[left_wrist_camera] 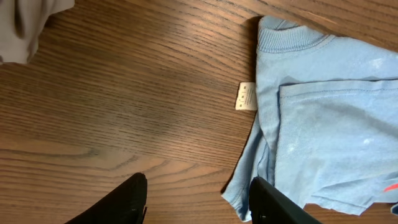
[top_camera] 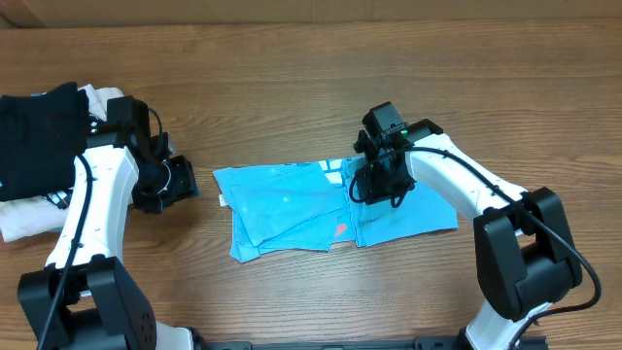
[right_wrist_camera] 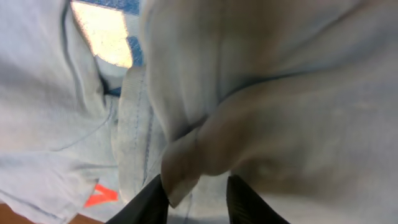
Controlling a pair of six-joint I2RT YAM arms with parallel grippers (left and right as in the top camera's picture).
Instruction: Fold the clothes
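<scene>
The clothes, a sky-blue T-shirt (top_camera: 292, 209), lie partly folded on the middle of the wooden table, with a bit of red lettering (top_camera: 339, 229) showing. My right gripper (top_camera: 374, 185) is down on the shirt's right part. In the right wrist view its fingers (right_wrist_camera: 196, 193) stand a little apart around a raised fold of the shirt (right_wrist_camera: 298, 93); the fold touches the left finger, and a gap shows at the right one. My left gripper (top_camera: 180, 185) hovers left of the shirt, open and empty (left_wrist_camera: 199, 199), just beside the collar end (left_wrist_camera: 329, 124).
A black folded garment (top_camera: 39, 136) lies on a cream one (top_camera: 24, 219) at the table's left edge, behind my left arm. A small white label (left_wrist_camera: 246, 96) sticks out by the shirt's collar. Bare wood lies along the far side and the front.
</scene>
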